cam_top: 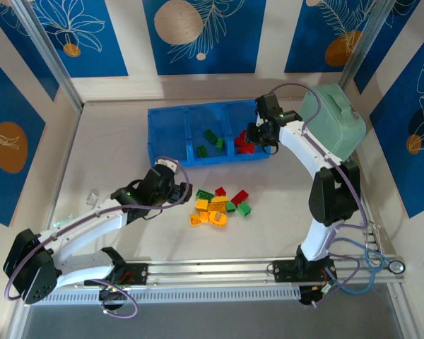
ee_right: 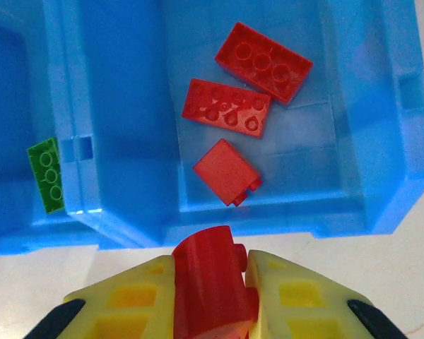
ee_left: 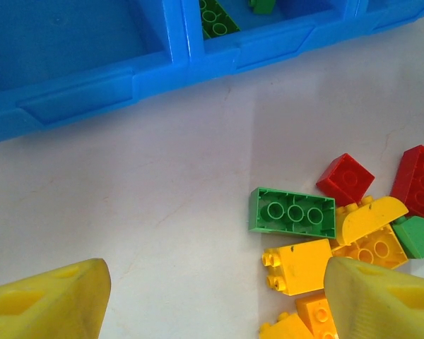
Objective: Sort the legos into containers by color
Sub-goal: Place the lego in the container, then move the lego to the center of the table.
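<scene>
right gripper pinches a red lego at the near wall of the blue tray's right compartment, where 3 reds lie, so colors match; left gripper hangs spread beside the loose pile near the tray, probably for the next pick.

Both arms, the left arm and the right arm, are built of white link shells and black joint housings. Lilac cables are looped along each. The jaws are moulded in yellow plastic with recessed pockets.
</scene>
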{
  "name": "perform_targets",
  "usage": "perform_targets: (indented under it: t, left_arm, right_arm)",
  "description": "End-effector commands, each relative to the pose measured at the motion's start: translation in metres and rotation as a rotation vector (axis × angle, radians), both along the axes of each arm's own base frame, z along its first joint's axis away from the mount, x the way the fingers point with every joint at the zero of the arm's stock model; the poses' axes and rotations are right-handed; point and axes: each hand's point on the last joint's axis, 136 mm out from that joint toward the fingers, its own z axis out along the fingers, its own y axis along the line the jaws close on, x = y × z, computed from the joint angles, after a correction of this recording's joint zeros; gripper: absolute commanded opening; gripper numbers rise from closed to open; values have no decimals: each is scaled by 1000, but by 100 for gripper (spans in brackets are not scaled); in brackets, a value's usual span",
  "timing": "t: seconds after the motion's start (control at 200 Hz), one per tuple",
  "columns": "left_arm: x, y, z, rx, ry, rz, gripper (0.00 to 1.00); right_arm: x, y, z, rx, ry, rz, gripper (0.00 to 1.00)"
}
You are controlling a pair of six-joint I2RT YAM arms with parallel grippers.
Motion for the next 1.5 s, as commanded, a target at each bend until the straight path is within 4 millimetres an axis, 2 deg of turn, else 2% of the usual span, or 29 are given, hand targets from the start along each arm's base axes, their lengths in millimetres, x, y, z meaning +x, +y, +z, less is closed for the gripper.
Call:
perform_targets:
  t: [0.0,0.23,0.65,0.76,0.81,0.86,0.905,0.976,1.096,1.241,1.496]
  left_arm:
    - [-1,5,-2,3,-3,18,79]
    - [0,1,1,-12,-10,7,79]
    - [-5,-5,-5,-39,19,-13,78]
    - [-7,-6,-11,-36,41,-20,78]
    - [-9,-9,-13,-39,51,-31,78]
    - [-10,-12,-14,-44,61,-42,78]
    - [-11,-15,-16,-43,72,-55,78]
    - [-12,-20,-18,-38,88,-74,79]
    - [-12,-26,-23,-30,108,-95,79]
    - [-10,-41,-28,-73,130,-127,80]
    - [5,-65,-56,-68,223,-141,80]
  right_arm:
    - [8,-6,2,-31,6,5,18]
    - [29,-11,-1,-47,6,-9,18]
    - [60,-10,-21,-102,24,-14,19]
    - [68,-10,-18,-127,13,-20,25]
    - [70,-8,-14,-123,8,-14,31]
    - [70,-6,-9,-122,0,-16,49]
    - [69,-5,-4,-125,-12,-14,60]
    - [63,-2,4,-128,-37,-17,69]
    - [49,2,19,-93,-77,-15,70]
    - [22,7,36,-30,-125,0,70]
    - [-24,14,28,24,-124,29,69]
